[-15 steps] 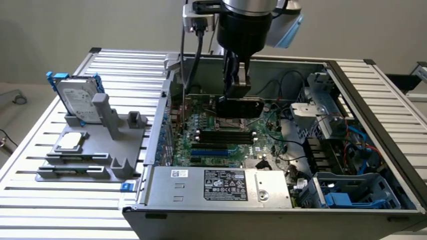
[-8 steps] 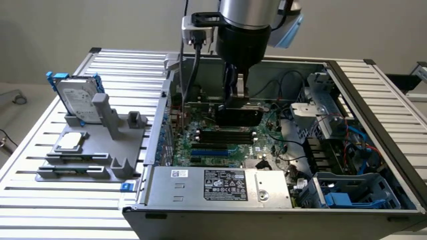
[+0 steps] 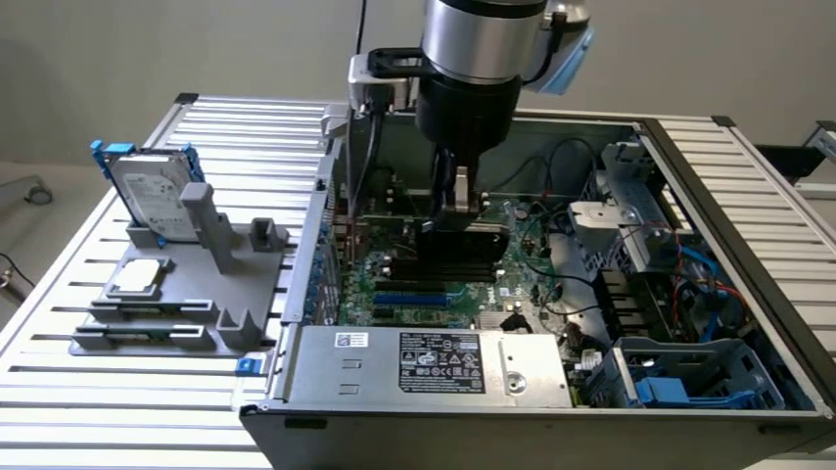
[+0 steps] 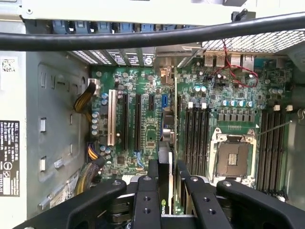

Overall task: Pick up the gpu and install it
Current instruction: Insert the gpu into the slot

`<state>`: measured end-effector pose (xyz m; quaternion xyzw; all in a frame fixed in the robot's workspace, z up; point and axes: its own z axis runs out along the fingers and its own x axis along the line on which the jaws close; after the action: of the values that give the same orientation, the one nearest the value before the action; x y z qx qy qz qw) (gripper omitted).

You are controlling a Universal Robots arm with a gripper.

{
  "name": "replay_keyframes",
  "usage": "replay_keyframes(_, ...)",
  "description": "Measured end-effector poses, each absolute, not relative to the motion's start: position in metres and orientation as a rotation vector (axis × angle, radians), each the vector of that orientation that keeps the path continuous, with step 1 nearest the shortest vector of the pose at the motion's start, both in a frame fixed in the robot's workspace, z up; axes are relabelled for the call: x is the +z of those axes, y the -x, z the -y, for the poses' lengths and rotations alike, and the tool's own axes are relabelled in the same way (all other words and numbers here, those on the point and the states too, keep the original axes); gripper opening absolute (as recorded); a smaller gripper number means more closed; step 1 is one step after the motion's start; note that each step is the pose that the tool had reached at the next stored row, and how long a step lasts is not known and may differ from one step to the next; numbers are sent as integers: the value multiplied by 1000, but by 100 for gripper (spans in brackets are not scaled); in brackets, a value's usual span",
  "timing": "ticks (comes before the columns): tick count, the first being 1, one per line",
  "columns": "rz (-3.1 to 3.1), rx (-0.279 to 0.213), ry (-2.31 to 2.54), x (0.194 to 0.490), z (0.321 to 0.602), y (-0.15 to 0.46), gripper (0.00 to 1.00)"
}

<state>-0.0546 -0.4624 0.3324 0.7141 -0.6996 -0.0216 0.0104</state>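
Item: a black multi-fingered gripper [image 3: 457, 217] on a silver-and-black arm, at the centre of the exterior view, is reaching down into an open grey computer case [image 3: 731, 196]. State: it is clamping the gpu [image 3: 457, 253], a thin green circuit card with a black cooler, which is hanging edge-down directly beneath it, just above the green motherboard [image 3: 523, 264]. In the wrist view the gripper [image 4: 167, 183] is pinching the gpu [image 4: 164, 202] from both faces, and the card is showing edge-on. Its long axis is running parallel to the long black expansion slots [image 4: 125, 119]. These slots, with a white slot [image 4: 111, 117], are lying to one side of the card, and the black memory slots [image 4: 195, 138] and the silver processor socket [image 4: 232, 160] to the other. Whether the card is touching any slot cannot be told. Surroundings: a thick black cable [image 4: 143, 36] is crossing the wrist view. A silver power supply box [image 3: 432, 362] is sitting at the lower centre of the exterior view. At its left, a silver hard drive in a blue frame [image 3: 151, 191] is standing on a grey fixture [image 3: 196, 284], well apart.
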Motion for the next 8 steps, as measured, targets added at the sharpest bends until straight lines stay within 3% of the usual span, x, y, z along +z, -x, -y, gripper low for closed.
replay_keyframes(8,2217,-68,-2197,318,465,62,26)
